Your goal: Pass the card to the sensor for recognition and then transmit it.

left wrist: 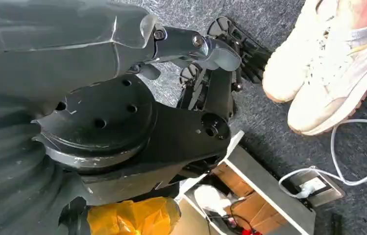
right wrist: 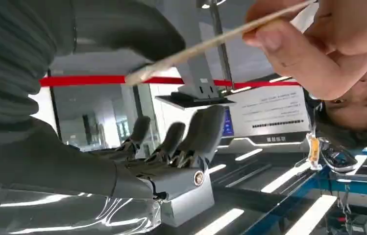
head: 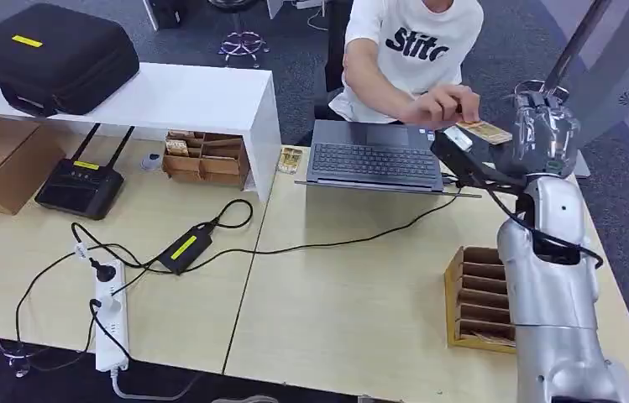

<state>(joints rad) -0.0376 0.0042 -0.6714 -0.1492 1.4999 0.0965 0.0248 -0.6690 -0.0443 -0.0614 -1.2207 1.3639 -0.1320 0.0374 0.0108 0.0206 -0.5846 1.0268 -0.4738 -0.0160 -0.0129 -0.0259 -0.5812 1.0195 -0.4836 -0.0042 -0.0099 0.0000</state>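
Note:
A tan card (head: 484,131) hangs above the table's far right, pinched at one end by a seated person's hand (head: 441,105). My right hand (head: 546,130) is raised just right of it with the fingers upright and spread. In the right wrist view the card (right wrist: 210,44) runs edge-on between my thumb (right wrist: 122,29) and my fingers (right wrist: 191,137). Its free end lies close by the thumb, and the fingers stay clear of it. A black sensor (head: 456,147) with a white face sits just below the card. My left hand (left wrist: 220,58) hangs over the floor holding nothing.
An open laptop (head: 374,159) lies in front of the person. A wooden slotted card box (head: 474,294) stands by my right arm. Cables, a power adapter (head: 185,248) and a power strip (head: 109,319) cross the left table. Shoes (left wrist: 328,63) stand on the carpet near my left hand.

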